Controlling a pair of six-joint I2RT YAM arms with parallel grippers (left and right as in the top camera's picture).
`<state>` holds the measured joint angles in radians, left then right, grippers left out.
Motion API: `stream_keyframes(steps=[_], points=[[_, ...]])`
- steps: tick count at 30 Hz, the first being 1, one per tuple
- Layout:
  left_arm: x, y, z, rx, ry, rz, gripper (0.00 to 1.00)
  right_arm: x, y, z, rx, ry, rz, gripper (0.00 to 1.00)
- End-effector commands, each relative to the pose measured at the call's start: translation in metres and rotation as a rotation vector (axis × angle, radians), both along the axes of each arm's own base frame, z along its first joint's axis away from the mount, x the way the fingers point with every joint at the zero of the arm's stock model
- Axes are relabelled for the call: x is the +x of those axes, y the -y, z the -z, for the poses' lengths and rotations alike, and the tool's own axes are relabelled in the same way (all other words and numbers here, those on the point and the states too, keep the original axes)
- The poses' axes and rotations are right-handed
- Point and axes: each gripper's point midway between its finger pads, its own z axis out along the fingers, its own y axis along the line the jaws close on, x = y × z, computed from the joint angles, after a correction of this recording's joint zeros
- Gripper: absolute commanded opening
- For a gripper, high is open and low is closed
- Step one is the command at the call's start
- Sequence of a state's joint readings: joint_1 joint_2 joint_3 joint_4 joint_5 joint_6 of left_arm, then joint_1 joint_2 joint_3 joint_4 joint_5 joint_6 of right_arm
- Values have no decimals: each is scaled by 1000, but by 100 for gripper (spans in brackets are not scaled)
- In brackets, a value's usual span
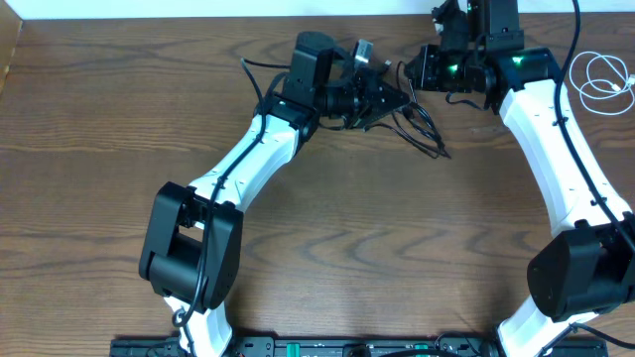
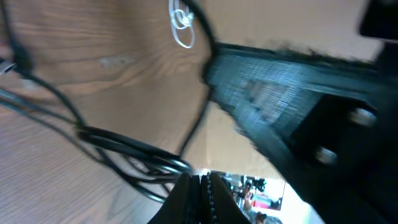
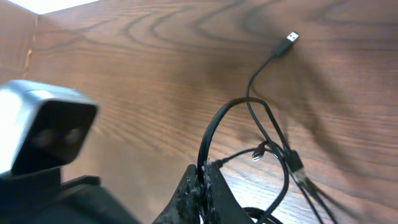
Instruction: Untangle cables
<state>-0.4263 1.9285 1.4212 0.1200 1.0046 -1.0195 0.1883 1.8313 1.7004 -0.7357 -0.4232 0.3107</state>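
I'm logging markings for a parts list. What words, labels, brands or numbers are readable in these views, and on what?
None can be read.
Strip at the overhead view's bottom edge: markings, if any, too small.
Plug of the black cable: no legible marking.
Left wrist view's background: too blurred.

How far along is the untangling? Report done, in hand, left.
Done: thin white coiled cord lies apart, far right. In hand: right gripper pinches a loop of the thin black cord; left gripper is shut beside its strands. Left: its loops lie crossed.
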Motion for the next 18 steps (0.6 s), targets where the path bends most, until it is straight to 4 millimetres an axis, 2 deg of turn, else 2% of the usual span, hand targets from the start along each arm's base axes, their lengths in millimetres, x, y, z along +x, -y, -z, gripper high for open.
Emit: stream_keyframes(steps=[1, 2, 5, 8, 12, 18], points=[[-5, 1, -1, -20, 61, 63, 8, 3, 3, -7, -10, 18, 31, 1], [-5, 1, -1, -17, 81, 68, 10, 3, 3, -7, -10, 17, 30, 1], [-3, 1, 1, 2, 168, 81, 34, 2, 3, -7, -10, 16, 30, 1], [3, -4, 15, 64, 140, 27, 48, 2, 3, -7, -10, 16, 30, 1], [9, -10, 30, 137, 136, -19, 49, 2, 3, -7, -8, 12, 28, 1], [5, -4, 31, 179, 330, 53, 50, 2, 3, -7, -8, 12, 28, 1]])
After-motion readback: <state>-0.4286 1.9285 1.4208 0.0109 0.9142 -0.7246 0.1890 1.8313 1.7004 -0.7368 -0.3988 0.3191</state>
